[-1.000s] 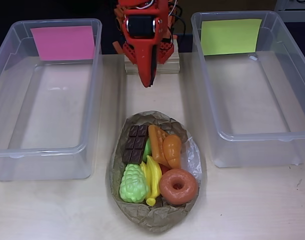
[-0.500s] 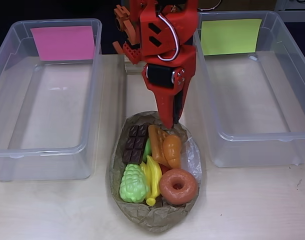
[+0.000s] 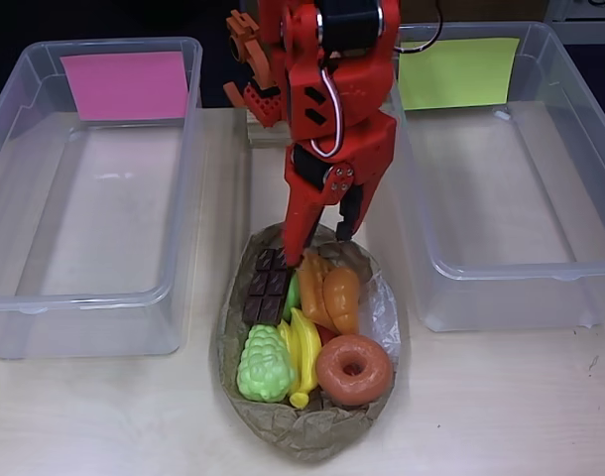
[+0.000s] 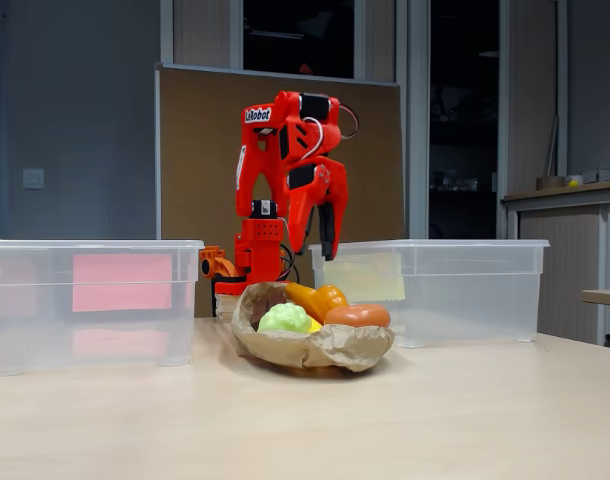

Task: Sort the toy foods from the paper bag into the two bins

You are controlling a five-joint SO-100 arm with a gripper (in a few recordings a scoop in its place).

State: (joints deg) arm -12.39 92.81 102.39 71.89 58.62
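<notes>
Red two-finger gripper [image 3: 320, 248] spread open over far rim of crumpled brown paper bag [image 3: 283, 426], small plastic toy foods [image 3: 312, 327] heaped inside, bag flanked by clear pink-labelled tub [image 3: 15, 307] left, clear yellow-green-labelled tub [image 3: 501, 297] right, bare wooden tabletop [image 3: 501, 407] nearer.

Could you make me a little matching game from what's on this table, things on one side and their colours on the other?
Things:
1. donut
2. grapes
3. chocolate bar
4. bananas

Colours:
A. yellow
B. dark brown
C. light green
D. orange-brown

Pairs: 1-D, 2-C, 3-B, 4-A
</notes>
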